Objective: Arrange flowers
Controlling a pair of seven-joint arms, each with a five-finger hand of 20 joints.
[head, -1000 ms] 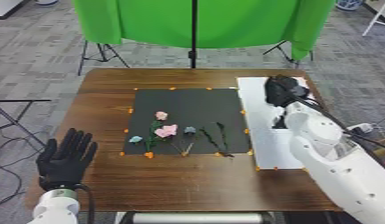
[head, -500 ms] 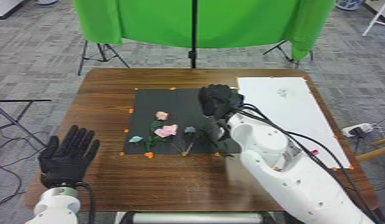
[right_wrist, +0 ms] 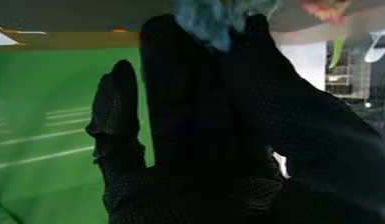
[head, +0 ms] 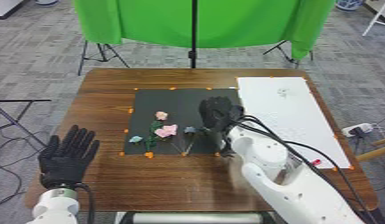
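Note:
My right hand (head: pixel 221 112) is over the right part of the black mat (head: pixel 180 97) in the head view, beside the blue-grey flower (head: pixel 190 130). Two pink flowers (head: pixel 166 131) with green stems and a pale blue flower (head: pixel 136 139) lie farther left on the mat. In the right wrist view, the straight fingers of my right hand (right_wrist: pixel 211 120) extend towards a blue flower (right_wrist: pixel 202 20), with a pink bloom (right_wrist: pixel 326 9) beyond; whether they touch the blue one I cannot tell. My left hand (head: pixel 68 154) rests open left of the mat, fingers spread.
A white sheet (head: pixel 286 120) covers the table's right side, with a faint pale item (head: pixel 283 92) near its far end and a small red item (head: pixel 317 162) by its near right edge. Orange markers line the mat. Brown table (head: pixel 171 185) surrounds both; a green screen (head: pixel 140 22) stands behind.
My right hand has swung left from the white sheet to the mat, then moved only slightly. The pale item at the sheet's far end came into sight. My left hand has hardly moved.

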